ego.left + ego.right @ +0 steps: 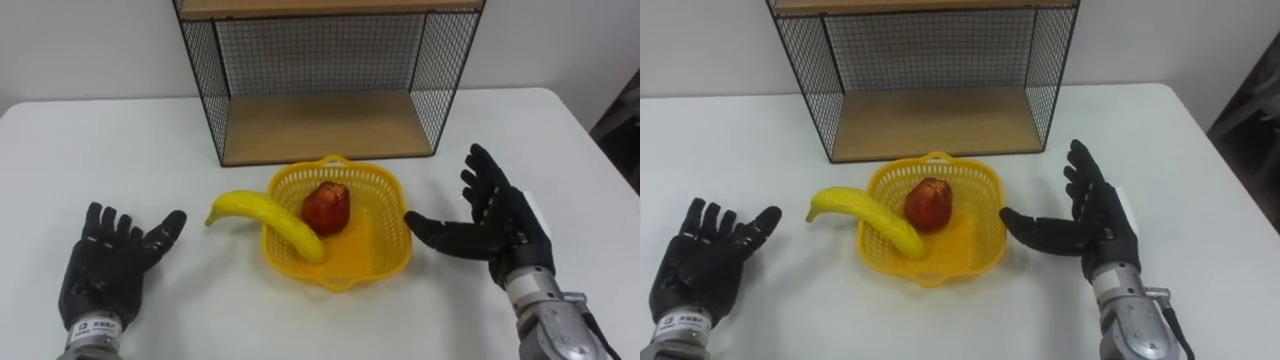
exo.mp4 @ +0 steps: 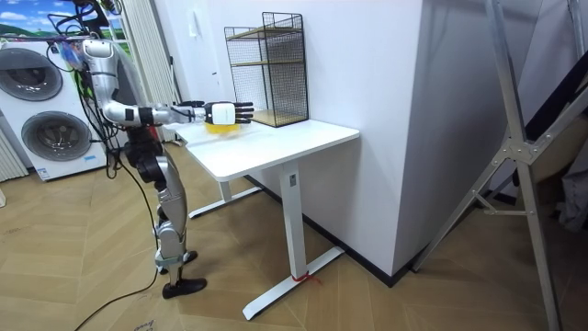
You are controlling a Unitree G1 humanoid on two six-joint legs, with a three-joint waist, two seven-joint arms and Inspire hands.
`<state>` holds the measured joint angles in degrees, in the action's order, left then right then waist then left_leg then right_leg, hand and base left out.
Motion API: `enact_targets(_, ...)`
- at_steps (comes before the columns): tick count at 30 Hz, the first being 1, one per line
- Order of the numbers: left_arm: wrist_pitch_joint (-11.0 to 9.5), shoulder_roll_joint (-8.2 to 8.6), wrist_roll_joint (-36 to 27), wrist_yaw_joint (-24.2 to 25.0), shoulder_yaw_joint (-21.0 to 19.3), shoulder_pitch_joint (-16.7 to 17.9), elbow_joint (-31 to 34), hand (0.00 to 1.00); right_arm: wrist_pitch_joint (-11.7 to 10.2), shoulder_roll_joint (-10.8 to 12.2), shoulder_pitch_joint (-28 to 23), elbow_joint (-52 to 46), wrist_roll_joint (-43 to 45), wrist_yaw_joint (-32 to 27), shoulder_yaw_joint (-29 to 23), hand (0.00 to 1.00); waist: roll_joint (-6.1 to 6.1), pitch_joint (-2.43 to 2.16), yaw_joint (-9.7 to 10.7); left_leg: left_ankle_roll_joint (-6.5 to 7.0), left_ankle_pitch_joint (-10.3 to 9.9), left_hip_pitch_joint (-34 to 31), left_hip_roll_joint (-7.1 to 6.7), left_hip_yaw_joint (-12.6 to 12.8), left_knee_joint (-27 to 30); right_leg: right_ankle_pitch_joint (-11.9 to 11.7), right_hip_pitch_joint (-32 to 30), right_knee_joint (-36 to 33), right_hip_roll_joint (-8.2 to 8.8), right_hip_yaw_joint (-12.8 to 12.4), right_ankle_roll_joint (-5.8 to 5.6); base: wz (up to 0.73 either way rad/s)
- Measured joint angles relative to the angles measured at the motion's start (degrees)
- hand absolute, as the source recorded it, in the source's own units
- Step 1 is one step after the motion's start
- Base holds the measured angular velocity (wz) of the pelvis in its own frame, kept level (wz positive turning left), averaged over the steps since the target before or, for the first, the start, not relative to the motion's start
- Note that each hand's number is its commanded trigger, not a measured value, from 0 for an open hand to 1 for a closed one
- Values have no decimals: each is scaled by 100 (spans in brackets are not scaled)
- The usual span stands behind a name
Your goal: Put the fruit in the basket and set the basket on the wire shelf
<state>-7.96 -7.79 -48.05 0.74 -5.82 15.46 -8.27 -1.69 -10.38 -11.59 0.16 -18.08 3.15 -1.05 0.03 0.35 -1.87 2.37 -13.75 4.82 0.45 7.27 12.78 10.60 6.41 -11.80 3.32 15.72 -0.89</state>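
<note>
**Both hands open beside the basket, banana only half in**

The step in hand looks to be finishing the loading and then taking hold of the basket. The left hand (image 1: 110, 265) lies nearest, low at the table's (image 1: 100, 150) front edge, with its fingers spread wide and holding nothing. The right hand (image 1: 500, 235) stands on edge a little further in, also spread and empty, with its thumb pointing at the basket (image 1: 380, 200).

To do this well, the left hand should first push the banana (image 1: 262, 218) fully inside, since its stem end hangs out over the left rim and could roll off in a lift. Both hands should then close on opposite rims at the same height, so that the light, flexible basket stays level and the apple (image 1: 327, 207) does not shift. The lift need only clear the lower wooden board of the wire shelf (image 1: 320, 125), which stands just behind with its open front facing the robot.

The basket sits between the two hands. The right thumb tip is just beside its right rim, though I cannot tell whether it touches. The left fingers are well apart from both the basket and the banana's free end. The apple rests inside the basket, against the banana.
</note>
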Motion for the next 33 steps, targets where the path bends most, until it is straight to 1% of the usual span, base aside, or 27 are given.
enact_targets(3, 1, 7, -12, 30, 10, 1, 69, 0, -2, 145, 7, 119, -507, 232, 4, 0, -8, 7, 6, 0, 0, -9, 1, -4, 6, 0, -5, 1, 3, -4, 0, 0)
enact_targets(4, 2, 7, -24, 38, 12, 1, 88, 0, -2, 154, 5, 160, -569, 263, 6, 0, -9, 8, 6, 0, 0, -11, 1, -5, 6, 0, -7, 1, 4, -4, 0, 0)
enact_targets(6, -13, 3, -20, 96, 22, 4, 140, 0, -1, 157, 1, 263, -841, 383, 64, 0, -37, 23, 7, 0, 0, -26, 0, -4, 7, 0, -26, 1, 1, -12, 0, 0)
enact_targets(11, -6, -13, -99, 192, 66, 4, 142, 0, -2, 184, 12, 517, -1380, 692, 167, 0, -50, 17, 13, 0, 0, -26, 0, 3, 45, -1, -40, 2, -2, -15, -1, 0)
enact_targets(15, -5, 5, -144, 262, 256, 1, 153, 0, -2, 199, 20, 660, -1775, 908, 211, 0, -44, 18, 10, 0, 0, -21, 3, 8, 73, -1, -47, 2, 0, -22, 0, 0)
enact_targets(19, 3, -11, -320, 273, 387, -1, 154, 0, -2, 195, 21, 664, -2027, 979, 222, 0, -22, 22, 16, 0, 0, -21, 6, 12, 74, -2, -43, 3, -2, -16, -1, 0)
enact_targets(21, 4, -16, -427, 273, 504, -2, 155, 0, -2, 192, 33, 669, -2172, 986, 250, 0, 13, 30, 17, 0, -1, -27, 6, 12, 71, -5, -40, 2, -2, -15, -2, 0)
enact_targets(27, -11, -21, -425, 273, 706, -2, 161, 0, -3, 178, 48, 776, -2249, 1008, 335, 0, 72, 29, 22, 0, -1, -42, 7, 12, 71, -5, -50, 0, -2, -10, -2, 0)
enact_targets(33, -52, -73, -420, 295, 851, -7, 167, 0, -28, 173, 161, 776, -2488, 1008, 527, 0, 71, 29, 20, 0, -1, -46, 6, 12, 40, -5, -55, -1, -3, -16, -2, 0)
